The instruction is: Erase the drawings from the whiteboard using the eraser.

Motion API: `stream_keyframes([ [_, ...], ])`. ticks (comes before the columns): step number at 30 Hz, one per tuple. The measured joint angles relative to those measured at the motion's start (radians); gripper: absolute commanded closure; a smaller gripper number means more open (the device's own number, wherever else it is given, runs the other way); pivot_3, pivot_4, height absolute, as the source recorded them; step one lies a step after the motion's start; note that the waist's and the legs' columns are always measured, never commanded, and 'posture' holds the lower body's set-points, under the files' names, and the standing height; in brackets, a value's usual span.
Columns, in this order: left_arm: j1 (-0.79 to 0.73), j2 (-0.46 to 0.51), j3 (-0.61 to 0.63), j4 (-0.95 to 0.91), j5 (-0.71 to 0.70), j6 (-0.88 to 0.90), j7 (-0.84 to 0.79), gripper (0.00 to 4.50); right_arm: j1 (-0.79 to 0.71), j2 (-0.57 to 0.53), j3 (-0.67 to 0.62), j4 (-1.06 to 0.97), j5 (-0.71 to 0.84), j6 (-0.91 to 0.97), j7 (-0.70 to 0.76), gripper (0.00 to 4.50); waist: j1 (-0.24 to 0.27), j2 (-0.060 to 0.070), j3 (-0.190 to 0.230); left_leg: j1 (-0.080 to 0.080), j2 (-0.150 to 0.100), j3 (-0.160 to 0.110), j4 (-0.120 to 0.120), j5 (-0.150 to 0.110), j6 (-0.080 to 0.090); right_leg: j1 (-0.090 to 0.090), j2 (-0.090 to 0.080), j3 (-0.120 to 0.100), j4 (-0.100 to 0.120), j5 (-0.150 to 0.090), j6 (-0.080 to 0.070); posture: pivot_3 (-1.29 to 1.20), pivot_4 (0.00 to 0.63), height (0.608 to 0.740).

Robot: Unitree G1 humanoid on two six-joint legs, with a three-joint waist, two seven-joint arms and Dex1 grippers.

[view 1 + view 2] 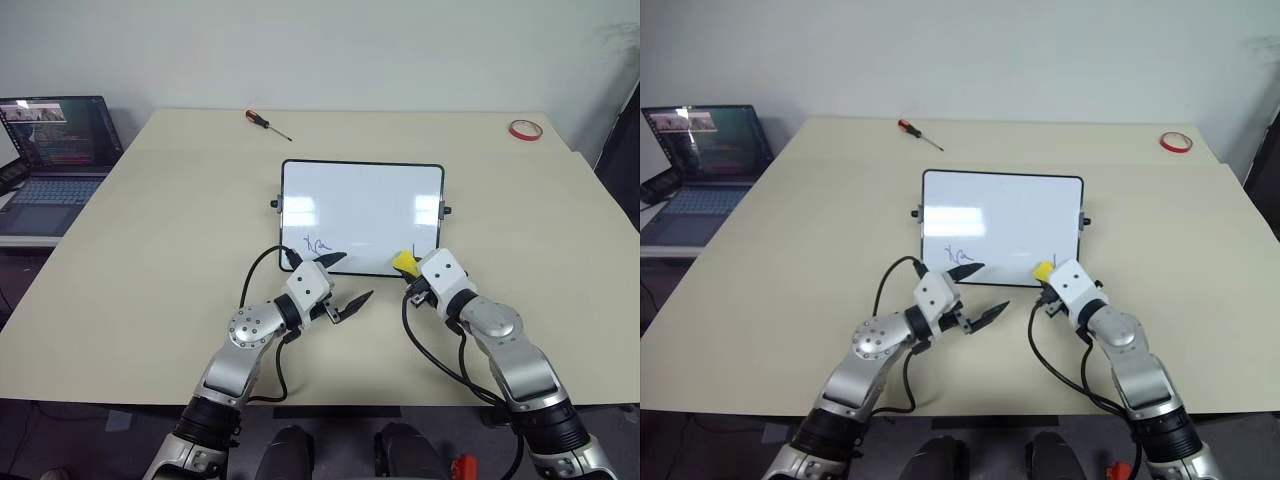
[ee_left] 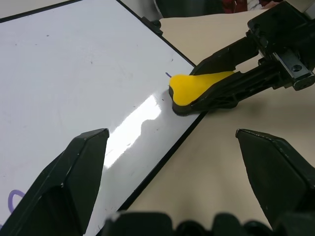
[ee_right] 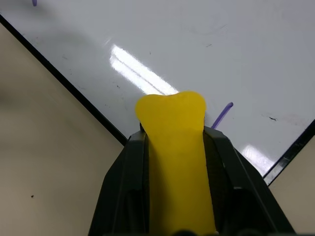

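The right gripper [image 1: 410, 268] has its jaws clamped on the eraser [image 1: 403, 262], whose tip rests on the near right corner of the whiteboard [image 1: 361, 215], beside a short mark (another of the drawings [image 1: 318, 245] sits near left). The left gripper [image 1: 340, 283] hovers with jaws spread over the near edge. The beige counter [image 1: 180, 230] also carries a screwdriver [image 1: 268, 124] far off and a red tape ring [image 1: 525, 129] far right; a laptop [image 1: 50, 150] stands at left before a white wall [image 1: 320, 50].

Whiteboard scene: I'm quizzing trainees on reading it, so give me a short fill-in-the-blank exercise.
1. The right tool is shut on the small ___ eraser block.
2. The eraser rests at the near edge of the black-framed white ___.
3. The left tool has its fingers ___.
4. The red tape ring lies on the beige ___.

Missing words: yellow; whiteboard; open; table
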Motion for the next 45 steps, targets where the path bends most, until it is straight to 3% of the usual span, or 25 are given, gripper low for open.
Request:
stream_keyframes([
  [14, 0.011, -0.010, -0.001, -0.034, -0.002, 0.041, 0.019, 0.00, -0.024, -0.030, -0.086, 0.029, -0.062, -0.005, -0.135, 3.35, 0.004, -0.001, 0.000, 0.012, 0.000, -0.003, -0.001, 0.000, 0.000, 0.016, 0.000, -0.001, -0.010, 0.001, 0.001, 0.00, 0.150, 0.740],
  [30, 0.011, -0.005, 0.000, -0.036, -0.001, 0.040, 0.019, 0.00, 0.062, -0.076, 0.027, -0.014, -0.038, -0.050, 0.061, 3.35, 0.002, -0.001, 0.000, 0.011, 0.000, -0.003, -0.003, 0.000, 0.000, 0.015, 0.000, -0.001, -0.011, 0.001, 0.001, 0.00, 0.150, 0.740],
  [39, 0.026, -0.004, -0.002, -0.054, 0.000, 0.040, 0.019, 0.00, -0.096, -0.036, -0.005, 0.114, -0.128, -0.137, -0.128, 3.35, 0.003, -0.001, 0.001, 0.011, 0.000, -0.002, -0.003, 0.000, 0.000, 0.014, 0.000, 0.000, -0.011, 0.001, 0.002, 0.00, 0.150, 0.740],
  [45, 0.021, -0.003, -0.003, -0.055, 0.000, 0.040, 0.019, 0.00, -0.097, -0.030, -0.008, 0.126, -0.144, -0.156, -0.137, 3.35, 0.003, -0.001, 0.001, 0.011, 0.000, -0.001, -0.003, 0.000, 0.000, 0.014, -0.001, 0.000, -0.011, 0.001, 0.002, 0.00, 0.150, 0.740],
])
